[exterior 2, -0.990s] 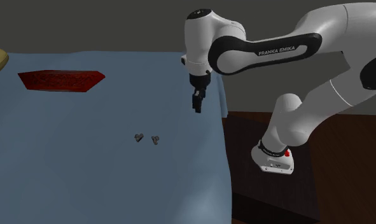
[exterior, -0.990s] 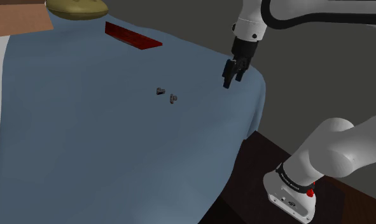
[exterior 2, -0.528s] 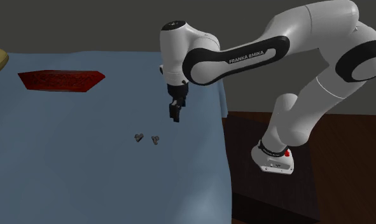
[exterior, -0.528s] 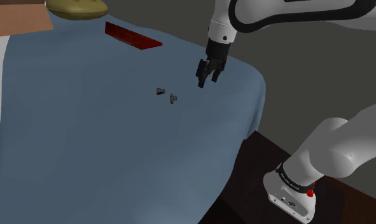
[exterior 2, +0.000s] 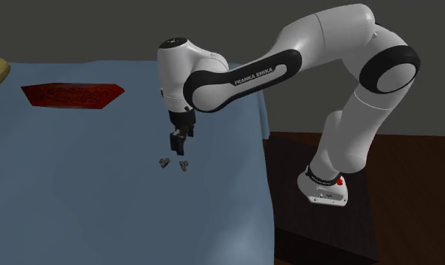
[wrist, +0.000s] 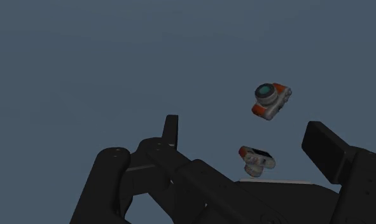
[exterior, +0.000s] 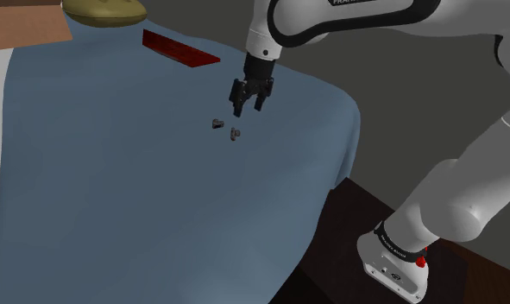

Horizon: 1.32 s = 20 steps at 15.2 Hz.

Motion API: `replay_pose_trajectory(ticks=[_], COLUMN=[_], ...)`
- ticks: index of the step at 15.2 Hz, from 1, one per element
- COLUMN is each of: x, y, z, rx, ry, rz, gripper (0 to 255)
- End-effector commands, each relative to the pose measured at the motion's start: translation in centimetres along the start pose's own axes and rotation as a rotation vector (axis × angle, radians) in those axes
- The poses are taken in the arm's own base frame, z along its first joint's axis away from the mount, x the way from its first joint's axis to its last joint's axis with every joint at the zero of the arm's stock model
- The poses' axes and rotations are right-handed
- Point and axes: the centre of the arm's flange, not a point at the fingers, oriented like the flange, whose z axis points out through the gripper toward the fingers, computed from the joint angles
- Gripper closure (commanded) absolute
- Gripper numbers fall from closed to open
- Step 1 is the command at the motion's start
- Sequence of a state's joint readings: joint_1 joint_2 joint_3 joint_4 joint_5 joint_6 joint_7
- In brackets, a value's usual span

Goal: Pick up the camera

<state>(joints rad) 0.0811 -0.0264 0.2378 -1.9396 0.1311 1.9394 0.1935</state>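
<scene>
A blue-covered bed takes up most of the scene, its cover falling over a rounded corner at the shoulder view's right. The white arm rises from its base on the dark stand at that view's lower right and bends over the bed toward the left. At the far end of the bed lies a flat dark-red panel, and beyond it, at the far edge, an olive cushion.

The black claw hangs above the cover with its fingers spread apart and nothing between them touched or held.

Two small cameras rest on the cover just beside each other, below the claw and slightly to the shoulder view's left of it. The camera nearer the claw lies in line with the gap between the fingers in the wrist view, clear of both. The second camera sits just past it, slightly to the right. In the wrist view both have orange-and-pale-grey bodies.
</scene>
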Motion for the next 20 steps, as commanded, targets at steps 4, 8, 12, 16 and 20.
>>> replay_pose_trajectory(ticks=[4, 8, 12, 16, 20], x=[5.3, 6.4, 6.4, 6.5, 6.4], y=[-3.3, -3.9, -3.6, -3.5, -3.5], z=[1.5, 2.8, 4.9, 5.8, 5.8], rx=[0.035, 0.043, 0.043, 0.043, 0.043], ry=[0.025, 0.03, 0.03, 0.03, 0.03], rz=[-0.007, -0.009, -0.009, -0.009, -0.009], gripper=[0, 0, 0, 255, 255])
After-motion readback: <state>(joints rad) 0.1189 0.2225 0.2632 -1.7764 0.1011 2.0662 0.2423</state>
